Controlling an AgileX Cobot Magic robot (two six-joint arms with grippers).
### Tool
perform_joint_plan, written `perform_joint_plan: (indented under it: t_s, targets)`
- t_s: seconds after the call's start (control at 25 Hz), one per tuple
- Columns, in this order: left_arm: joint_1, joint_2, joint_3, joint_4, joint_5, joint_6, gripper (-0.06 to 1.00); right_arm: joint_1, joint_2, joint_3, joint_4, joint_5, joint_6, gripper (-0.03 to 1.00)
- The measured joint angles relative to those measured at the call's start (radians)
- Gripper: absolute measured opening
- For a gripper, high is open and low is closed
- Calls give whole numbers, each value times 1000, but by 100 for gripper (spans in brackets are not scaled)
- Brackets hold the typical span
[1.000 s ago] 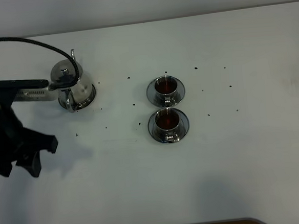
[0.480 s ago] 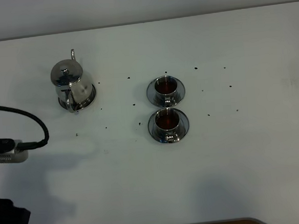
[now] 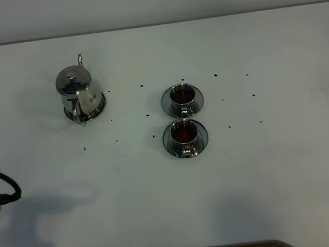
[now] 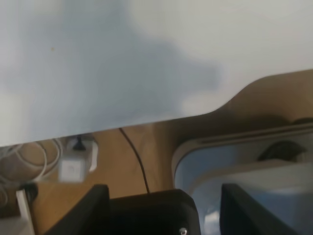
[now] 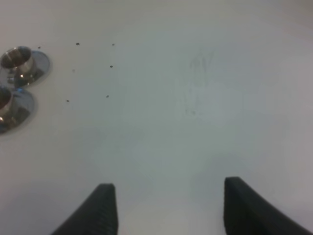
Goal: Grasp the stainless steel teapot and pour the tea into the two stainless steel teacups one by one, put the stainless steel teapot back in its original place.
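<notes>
Both grippers are empty and spread wide. Left gripper (image 4: 161, 205) shows only in its wrist view: two black fingers (image 4: 90, 208) set far apart, with nothing between them, hanging over the near edge of the white table (image 4: 146, 54), past which a wooden floor (image 4: 122, 156), a bundle of white cables (image 4: 29, 156) and a white plug block (image 4: 73, 169) can be seen. In the high view only a loop of black cable (image 3: 5, 185) from that arm shows at the 9 o'clock edge. Right gripper (image 5: 166, 208) likewise holds its two dark fingers (image 5: 100, 208) well apart above bare tabletop.

On the table (image 3: 271, 195), the stainless steel teapot (image 3: 76, 91) stands upright at about 10 o'clock in the high view, lid on, resting on the round steel disc (image 3: 98, 105) whose rim shows around its base. Its loop handle points toward 12 o'clock and its thin spout toward 6.

Near the centre, well apart from the teapot, the two stainless steel teacups sit on their saucers, one directly behind the other, the saucer rims touching or nearly so. The far teacup (image 3: 180, 94) and the near teacup (image 3: 184, 132) each hold dark reddish-brown tea (image 3: 183, 133). The right wrist view catches both cups (image 5: 17, 56) at its edge. Small dark specks (image 3: 142, 86) are scattered over the white surface around the cups and teapot.
</notes>
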State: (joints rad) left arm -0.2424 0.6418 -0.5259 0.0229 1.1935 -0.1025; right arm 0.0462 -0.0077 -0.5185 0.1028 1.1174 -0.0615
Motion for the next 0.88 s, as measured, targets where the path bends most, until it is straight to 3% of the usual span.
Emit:
perform_joint_plan:
  t_s: [0.88]
  targets:
    - [0,-605,11,28,2,43,54,0,0,0,0,0,0,48]
